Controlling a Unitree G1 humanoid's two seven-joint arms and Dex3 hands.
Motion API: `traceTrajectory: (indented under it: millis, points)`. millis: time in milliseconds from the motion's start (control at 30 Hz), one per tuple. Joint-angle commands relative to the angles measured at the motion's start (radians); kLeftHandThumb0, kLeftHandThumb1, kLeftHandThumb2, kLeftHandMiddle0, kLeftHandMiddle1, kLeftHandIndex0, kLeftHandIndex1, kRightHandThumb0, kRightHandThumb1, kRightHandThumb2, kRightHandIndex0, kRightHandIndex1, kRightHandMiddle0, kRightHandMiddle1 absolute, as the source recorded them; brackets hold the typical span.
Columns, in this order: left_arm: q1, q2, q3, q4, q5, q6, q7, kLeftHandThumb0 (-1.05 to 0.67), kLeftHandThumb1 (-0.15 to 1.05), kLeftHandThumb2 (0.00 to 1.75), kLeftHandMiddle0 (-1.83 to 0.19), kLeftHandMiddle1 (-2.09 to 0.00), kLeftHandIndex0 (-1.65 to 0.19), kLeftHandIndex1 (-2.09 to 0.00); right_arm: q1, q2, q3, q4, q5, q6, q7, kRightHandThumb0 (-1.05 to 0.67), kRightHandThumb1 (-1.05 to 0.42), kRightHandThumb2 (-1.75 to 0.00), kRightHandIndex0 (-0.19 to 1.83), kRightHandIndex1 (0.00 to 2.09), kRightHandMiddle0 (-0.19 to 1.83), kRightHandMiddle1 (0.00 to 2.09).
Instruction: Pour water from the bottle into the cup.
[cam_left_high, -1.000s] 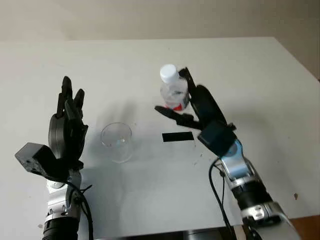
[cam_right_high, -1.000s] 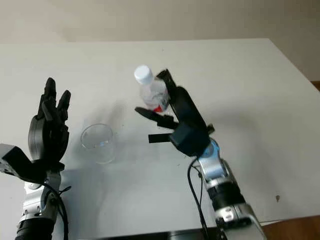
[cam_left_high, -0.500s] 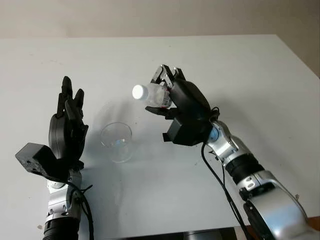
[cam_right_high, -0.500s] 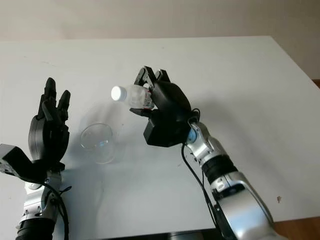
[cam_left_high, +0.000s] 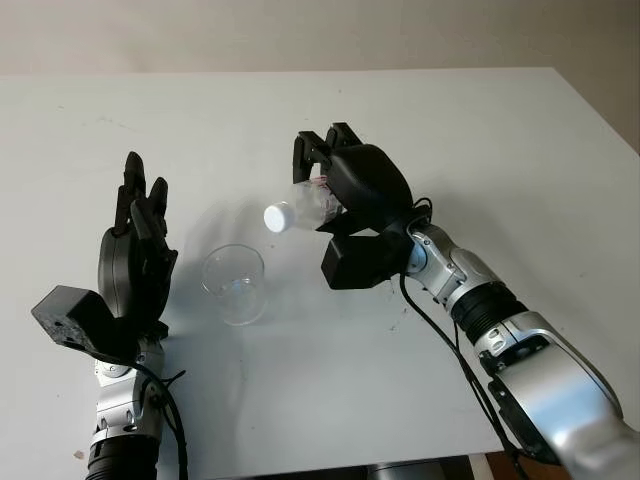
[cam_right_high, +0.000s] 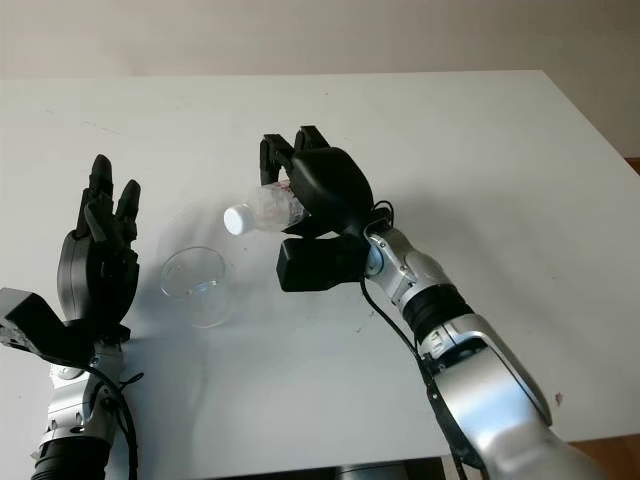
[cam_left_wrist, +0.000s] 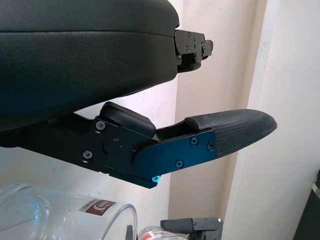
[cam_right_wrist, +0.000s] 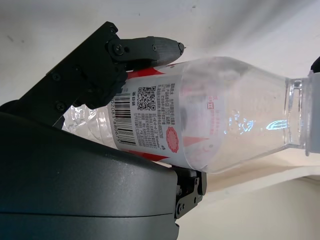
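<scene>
Two robot hands appear above a white table (cam_left_high: 520, 140): at lower left of the head views, the left hand (cam_left_high: 135, 255) is raised upright, released and holding nothing, just left of the clear cup (cam_left_high: 235, 284) standing on the table at centre left. Right of the cup, near frame centre, the right hand (cam_left_high: 345, 185) is clasped around the clear bottle (cam_left_high: 300, 208), which is tipped on its side with its white cap (cam_left_high: 277, 218) pointing lower left, above and right of the cup's rim.

Right hand (cam_left_high: 350, 190) clenched; left hand (cam_left_high: 135, 265) open, upright.
</scene>
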Motion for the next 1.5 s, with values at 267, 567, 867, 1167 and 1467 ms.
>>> traceTrajectory:
  millis: [267,567,867,1167,1467]
  points:
    - [0.009,-0.008,-0.005,-0.014,0.002,0.009,0.008,-0.90,1.05,0.70,0.19,-0.42,0.04,0.00,-0.051,-0.022,0.050,-0.029,-0.077,-0.018,-0.133,-0.02,-0.65,-0.95,1.45,2.09,0.98,2.09]
    - [0.001,-0.012,-0.009,-0.010,0.004,0.008,0.017,-0.90,1.05,0.70,0.19,-0.44,0.04,0.00,-0.082,-0.015,0.067,-0.040,-0.092,-0.011,-0.146,-0.02,-0.56,-1.11,1.52,2.09,1.10,2.09]
    - [-0.004,-0.014,-0.012,-0.006,0.002,0.008,0.018,-0.89,1.05,0.70,0.19,-0.41,0.04,0.00,-0.123,0.016,0.067,-0.059,-0.086,0.016,-0.116,-0.02,-0.53,-1.05,1.51,2.09,1.13,2.09]
    - [-0.012,-0.021,-0.014,0.007,0.004,-0.007,0.017,-0.89,1.05,0.71,0.19,-0.39,0.05,0.00,-0.167,0.046,0.070,-0.056,-0.086,0.024,-0.092,0.01,-0.49,-1.13,1.43,2.09,1.12,2.09]
    - [-0.011,-0.027,-0.018,0.011,0.011,-0.014,0.026,-0.90,1.05,0.70,0.19,-0.42,0.04,0.00,-0.199,0.041,0.128,-0.037,-0.176,0.035,-0.201,-0.07,-0.45,-1.01,1.31,2.09,0.91,2.09]
